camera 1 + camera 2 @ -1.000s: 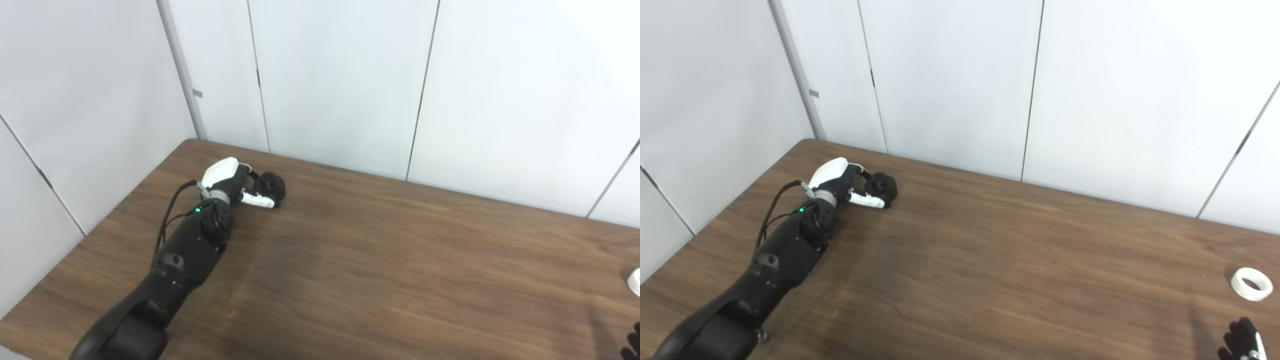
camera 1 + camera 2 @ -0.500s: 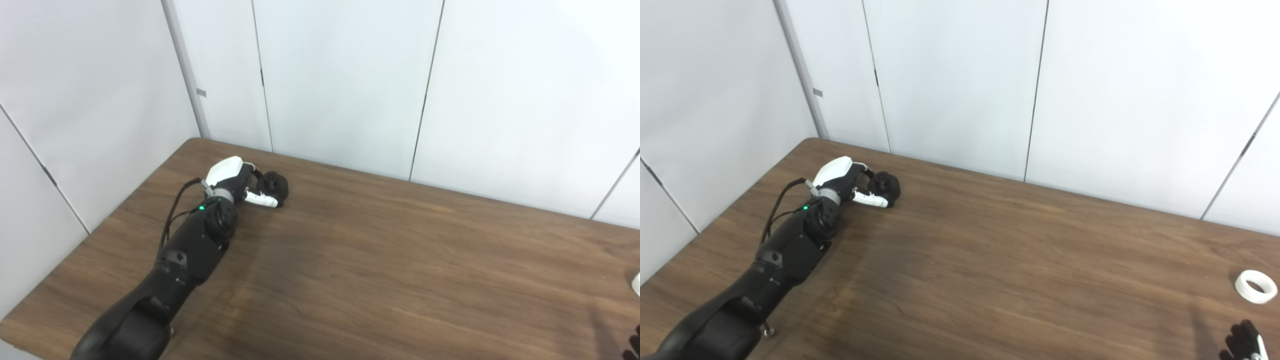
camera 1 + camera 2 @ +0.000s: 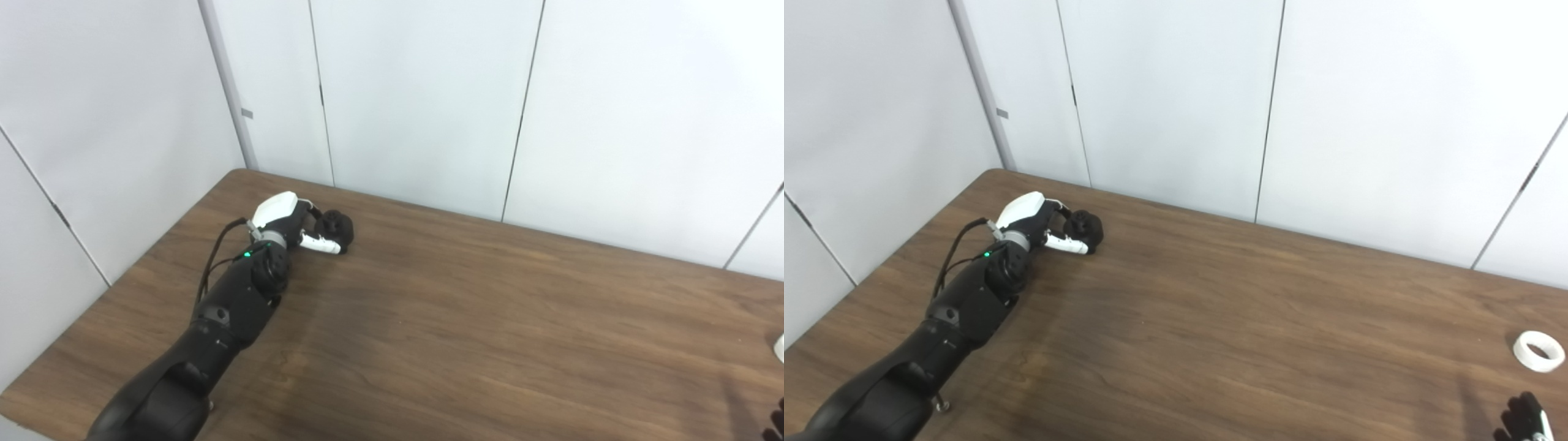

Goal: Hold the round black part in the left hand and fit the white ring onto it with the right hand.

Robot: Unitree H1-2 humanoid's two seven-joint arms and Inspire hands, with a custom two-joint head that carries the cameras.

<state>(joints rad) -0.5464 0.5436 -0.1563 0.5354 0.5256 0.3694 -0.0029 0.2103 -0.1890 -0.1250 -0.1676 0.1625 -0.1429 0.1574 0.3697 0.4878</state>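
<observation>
Change since half a second ago: none. Left hand (image 3: 293,225) remained curled on round black part (image 3: 335,228) at table's (image 3: 465,318) far-left corner, apparently resting. White ring (image 3: 1538,351) lay untouched; right hand (image 3: 1525,419) mostly hidden, state unclear.

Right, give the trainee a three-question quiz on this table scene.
1. True or false: the white ring is already fitted on the round black part.
2. Which hand touches the black part? A) left hand B) right hand
3. Fill in: the ring lies on the ____, near the right hand.

Key: 1 false; it lies far from the part. 2 A; its fingers wrap the part. 3 table.
</observation>
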